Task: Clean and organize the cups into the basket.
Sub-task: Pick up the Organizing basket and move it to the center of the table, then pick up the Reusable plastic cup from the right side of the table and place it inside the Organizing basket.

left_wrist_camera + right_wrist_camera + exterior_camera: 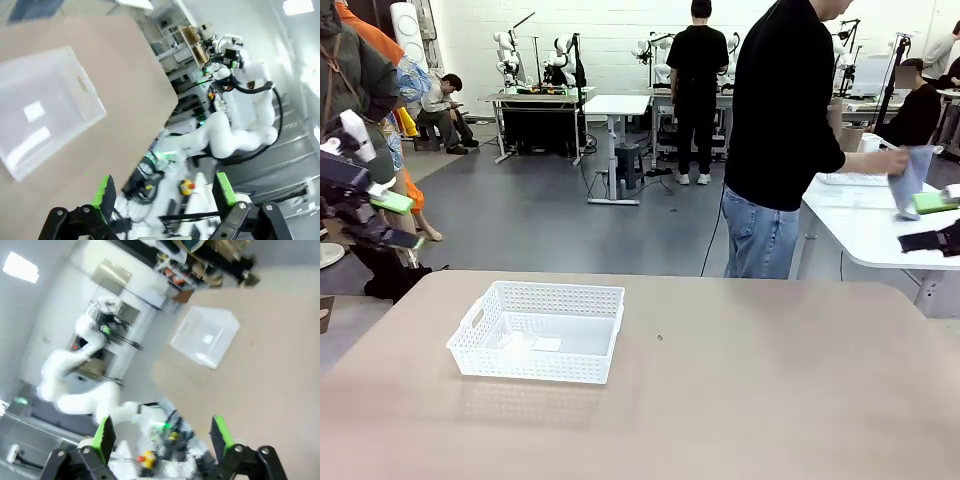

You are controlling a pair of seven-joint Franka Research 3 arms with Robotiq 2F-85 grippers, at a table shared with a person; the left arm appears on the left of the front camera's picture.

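The white lattice basket point(556, 291) sits left of centre on the tan table, with nothing in it but a small white label on its floor. It is also seen from above in both wrist views, basket point(86, 98) and basket point(183, 336). The cups are out of view. My left gripper point(400, 222) hovers open off the table's left end, above table height. Off the right end, my right gripper point(932, 220) is open as well. Both wrist views show open green-padded fingers with nothing between them: left gripper point(164, 192), right gripper point(162, 432).
A person point(780, 120) in a black top and jeans stands beyond the far edge, turned toward a white side table point(860, 225), holding a pale blue cloth point(912, 172). A small dark speck point(660, 338) lies on the table right of the basket.
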